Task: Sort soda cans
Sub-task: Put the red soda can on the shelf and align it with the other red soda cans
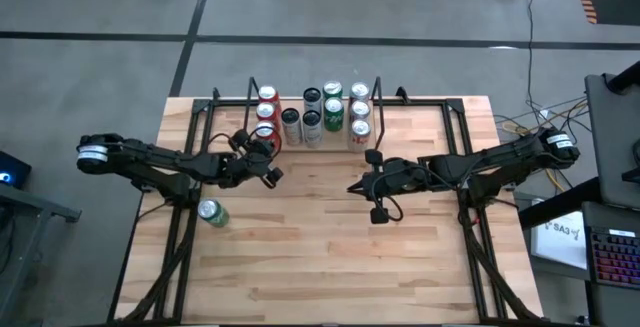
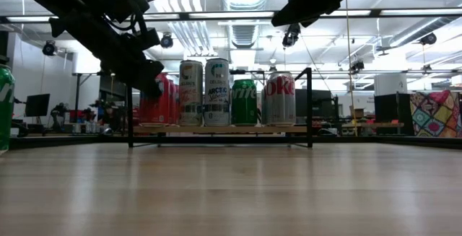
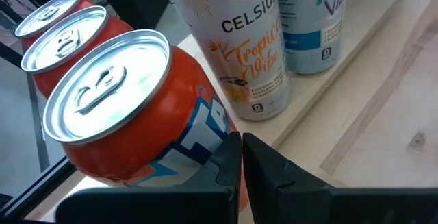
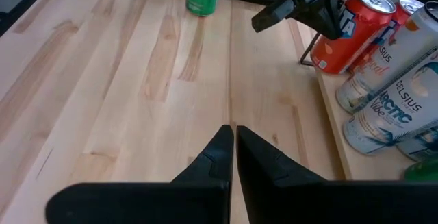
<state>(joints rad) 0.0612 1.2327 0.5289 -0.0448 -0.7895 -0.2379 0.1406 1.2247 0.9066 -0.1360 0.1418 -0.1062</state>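
Observation:
Several soda cans stand upright in a black-framed rack (image 1: 230, 102) at the table's far middle: red ones on the left, then silver-white, green and silver-red ones. The nearest red can (image 1: 265, 139) stands at the rack's near left corner. A lone green can (image 1: 210, 212) stands on the table at the left. My left gripper (image 3: 241, 148) is shut, its tips right at the nearest red can's side (image 3: 171, 135). My right gripper (image 4: 233, 136) is shut and empty, above bare wood right of the table's middle (image 1: 372, 182). My left gripper has its shut fingertips (image 3: 229, 145) against or just short of the lower side wall of the nearest red can (image 3: 198, 131), coming from the near left. I cannot tell whether they touch. The can stands upright on the rack's board.
A tall silver-white Celsius can (image 3: 243, 46) stands just right of the red can, with a second white can (image 3: 311, 25) beyond it. The rack's black posts (image 2: 310, 106) rise at its corners. Bare wood lies across the table's near half (image 1: 330, 257).

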